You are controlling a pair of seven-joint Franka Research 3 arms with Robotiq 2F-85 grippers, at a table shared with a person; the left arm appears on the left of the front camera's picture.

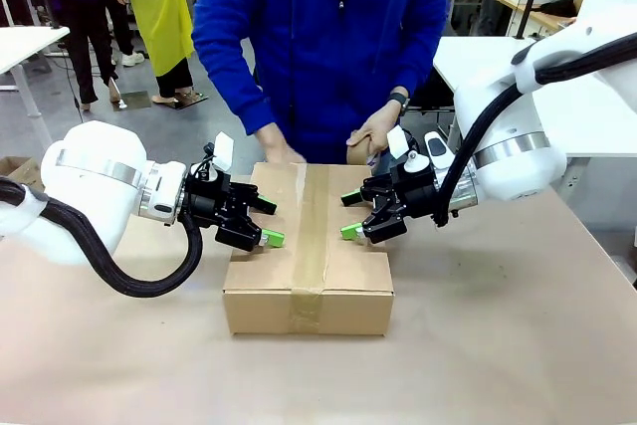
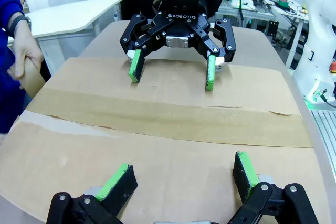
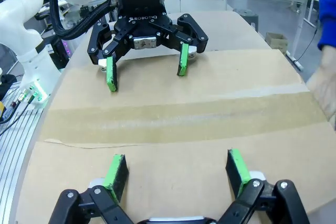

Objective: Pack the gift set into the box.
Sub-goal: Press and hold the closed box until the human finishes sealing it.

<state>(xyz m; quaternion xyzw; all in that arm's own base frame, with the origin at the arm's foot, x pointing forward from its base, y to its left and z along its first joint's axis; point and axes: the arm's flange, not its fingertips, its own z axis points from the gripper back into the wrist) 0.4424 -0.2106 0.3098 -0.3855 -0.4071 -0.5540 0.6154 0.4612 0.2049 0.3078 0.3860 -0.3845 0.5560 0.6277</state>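
Between both open tools (image 1: 267, 222) (image 1: 350, 214), taped box (image 1: 309, 264), perhaps touched

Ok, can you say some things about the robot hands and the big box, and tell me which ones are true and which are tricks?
1. The box is closed, with tape running down the middle of its top. True.
2. The left end effector is squeezing something. False: its fingers are spread apart with nothing between them.
3. The right end effector is open over the top of the box. True.
4. The two end effectors point at each other across the box. True.
5. The person's hands are up in the air, away from the box. False: they are down at the box's far edge.
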